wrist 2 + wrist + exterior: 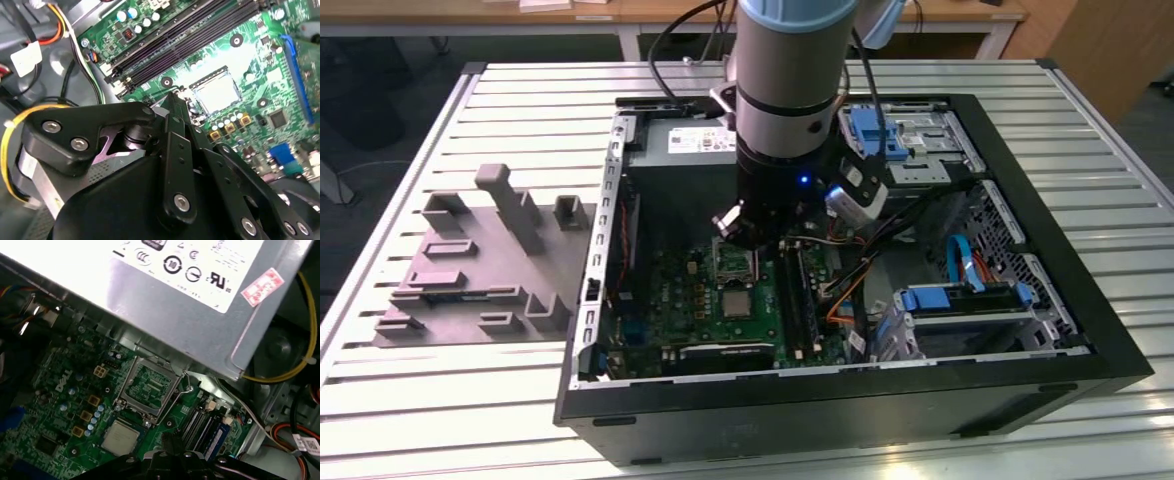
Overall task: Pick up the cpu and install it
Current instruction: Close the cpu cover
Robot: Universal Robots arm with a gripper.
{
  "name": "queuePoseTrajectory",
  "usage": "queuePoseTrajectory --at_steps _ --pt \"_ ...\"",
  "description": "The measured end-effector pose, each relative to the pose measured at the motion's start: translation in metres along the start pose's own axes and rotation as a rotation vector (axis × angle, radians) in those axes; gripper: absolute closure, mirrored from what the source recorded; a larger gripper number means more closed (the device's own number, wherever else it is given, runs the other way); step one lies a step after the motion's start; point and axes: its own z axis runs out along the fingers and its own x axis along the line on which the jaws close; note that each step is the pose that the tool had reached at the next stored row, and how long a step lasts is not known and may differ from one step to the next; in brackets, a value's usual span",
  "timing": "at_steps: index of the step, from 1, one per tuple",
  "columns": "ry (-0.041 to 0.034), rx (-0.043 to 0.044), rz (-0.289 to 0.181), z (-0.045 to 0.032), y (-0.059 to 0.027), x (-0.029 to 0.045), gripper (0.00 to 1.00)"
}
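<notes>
gleaming flat square silvery cpu (120,437) on motherboard (65,390)

The arm (790,110) has a silver-grey cylindrical wrist with a pale blue cap, a black band and black cables; behind the fingers, the gripper (172,107) has black linkages with silver screws.

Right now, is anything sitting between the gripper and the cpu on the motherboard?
Nothing visible. The cpu lies flat and uncovered on the motherboard, beside the socket. The gripper hangs just above the board next to it, with only open air between them.
</notes>
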Motion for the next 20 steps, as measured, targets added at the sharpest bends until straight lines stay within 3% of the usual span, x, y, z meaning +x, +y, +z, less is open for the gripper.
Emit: queuePoseTrajectory --at_steps 5,20 --pt "0.0011 -0.0008 -0.065 0.0002 0.0000 0.0000 0.89" --pt "0.0007 -0.0017 -0.073 0.0003 0.0001 0.0000 0.89"
